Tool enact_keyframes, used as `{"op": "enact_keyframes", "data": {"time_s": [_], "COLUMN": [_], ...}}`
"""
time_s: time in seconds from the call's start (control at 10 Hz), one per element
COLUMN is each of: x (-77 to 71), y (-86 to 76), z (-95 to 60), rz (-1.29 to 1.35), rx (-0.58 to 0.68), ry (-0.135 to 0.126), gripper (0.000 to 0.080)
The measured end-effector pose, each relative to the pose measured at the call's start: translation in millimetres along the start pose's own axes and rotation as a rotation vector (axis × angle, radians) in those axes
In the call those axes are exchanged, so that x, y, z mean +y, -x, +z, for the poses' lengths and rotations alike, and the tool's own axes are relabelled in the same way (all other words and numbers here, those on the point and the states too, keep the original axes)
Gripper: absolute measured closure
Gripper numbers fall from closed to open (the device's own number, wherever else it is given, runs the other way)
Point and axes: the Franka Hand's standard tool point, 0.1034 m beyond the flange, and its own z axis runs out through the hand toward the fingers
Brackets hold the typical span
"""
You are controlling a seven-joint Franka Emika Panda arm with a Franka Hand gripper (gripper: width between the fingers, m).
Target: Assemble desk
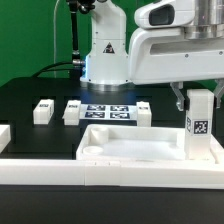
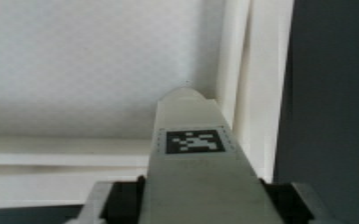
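The wide white desk top lies flat on the black table with its recessed face up, near the front. My gripper is shut on a white square-post leg with a black-and-white tag and holds it upright over the top's corner at the exterior view's right. In the wrist view the leg runs out between my fingers toward the inner corner of the desk top. I cannot tell whether the leg's end touches the top. Three more tagged legs lie behind the top.
The marker board lies flat between the loose legs. A long low white border bar runs along the front, with another piece at the exterior view's left. The robot's base stands at the back.
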Motion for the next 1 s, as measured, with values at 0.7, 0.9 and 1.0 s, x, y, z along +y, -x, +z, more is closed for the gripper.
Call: {"op": "enact_keyframes", "data": {"time_s": [0.7,0.9,1.0], "x": [-1.5,-2.7,-5.7], "y": [-4.7,-7.3,-8.1], "z": [-1.8,-3.1,-2.8], "rz": [0.723,0.907,1.063], "rx": [-0.031,-0.052,-0.046], "ry": [-0.029,-0.031,-0.032], "gripper": [0.0512,0.0511,0.0511]}}
